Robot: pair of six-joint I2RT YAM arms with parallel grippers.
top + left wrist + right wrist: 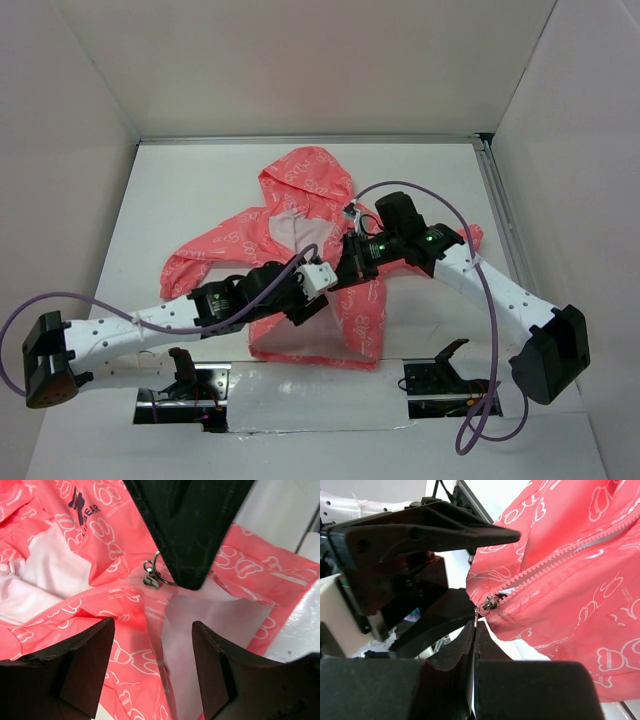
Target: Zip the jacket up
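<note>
- Left gripper [152, 627]: fingers spread wide, holding nothing, straddling the jacket [320, 200] just on the near side of the zipper pull [487, 603]. It should clamp the fabric there to keep it taut.
- The jacket lies in the middle of the table [200, 180], hood at the far end.
- Right gripper [476, 625]: pinched on the zipper pull. Best to draw it toward the far end, straight along the teeth.

The left arm [120, 335] and the right arm [495, 285] had white shells with rows of small holes and black joints. A purple cable [60, 294] was attached to each arm. Small green lights [430, 237] shone on the right one. The fingers [85, 665] of the left hand [152, 625] were thick, dark and matte.
</note>
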